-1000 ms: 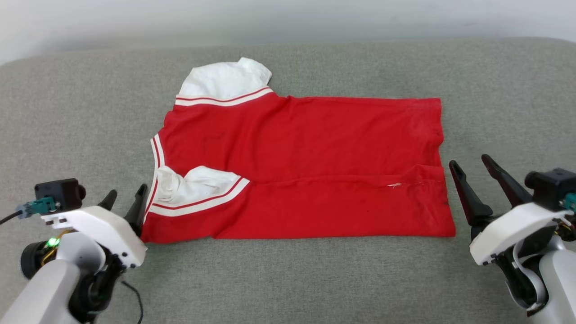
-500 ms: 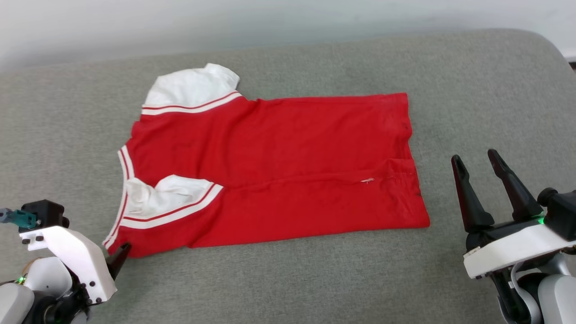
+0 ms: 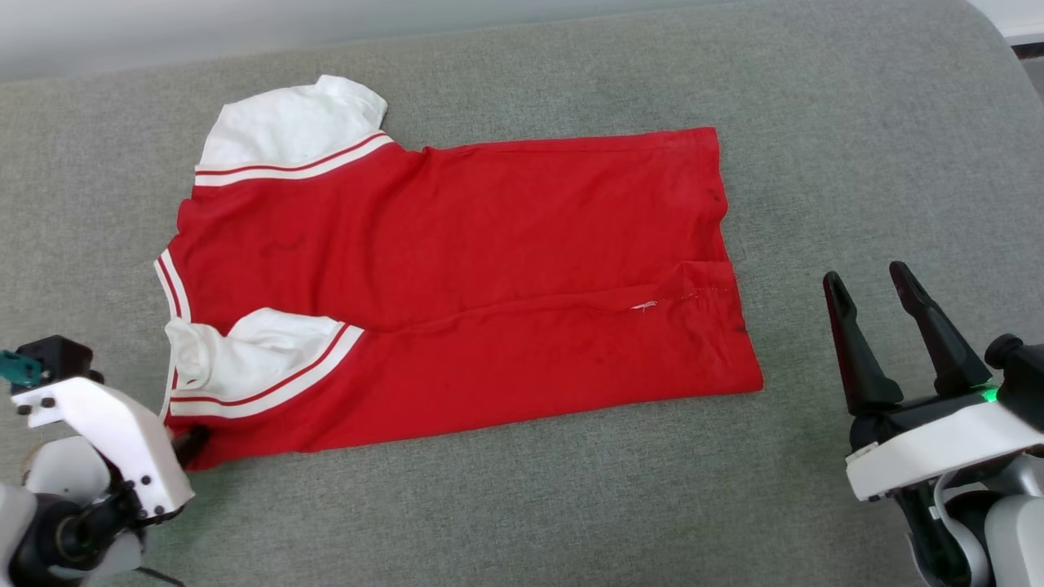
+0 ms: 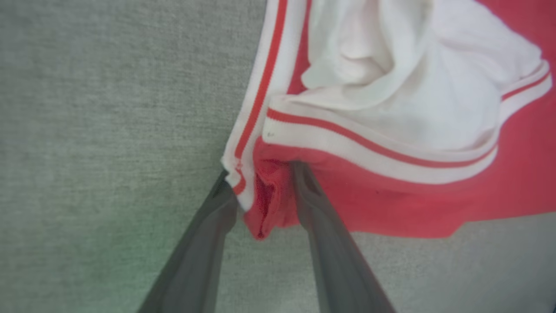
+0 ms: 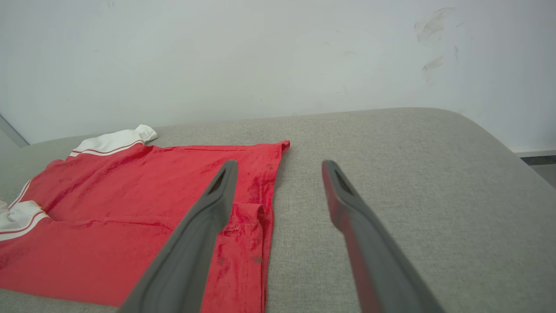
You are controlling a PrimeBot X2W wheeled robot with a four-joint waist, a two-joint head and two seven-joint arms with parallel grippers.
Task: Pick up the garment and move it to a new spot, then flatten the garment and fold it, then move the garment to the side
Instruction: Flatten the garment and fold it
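Observation:
The garment (image 3: 457,269) is a red jersey lying flat on a grey cushion, collar end to the left. One white sleeve (image 3: 294,122) is at the far left and another is folded onto the body near the front left. My left gripper (image 3: 192,444) is down at the garment's near-left corner. In the left wrist view its fingers (image 4: 263,178) straddle that bunched red corner (image 4: 269,204), the cloth touching both, with the jaws still apart. My right gripper (image 3: 866,277) stands open beside the hem, to the garment's right (image 5: 108,208). Nothing is between its fingers (image 5: 280,165).
The grey upholstered cushion (image 3: 816,122) reaches well past the garment to the right and front. Its rounded right edge (image 3: 1003,49) drops off at the far right. A pale wall (image 5: 260,56) rises behind it.
The head camera has swung, shifting the whole picture. My left gripper has come down and in onto the garment's near-left corner. The right gripper has stayed open beside the hem.

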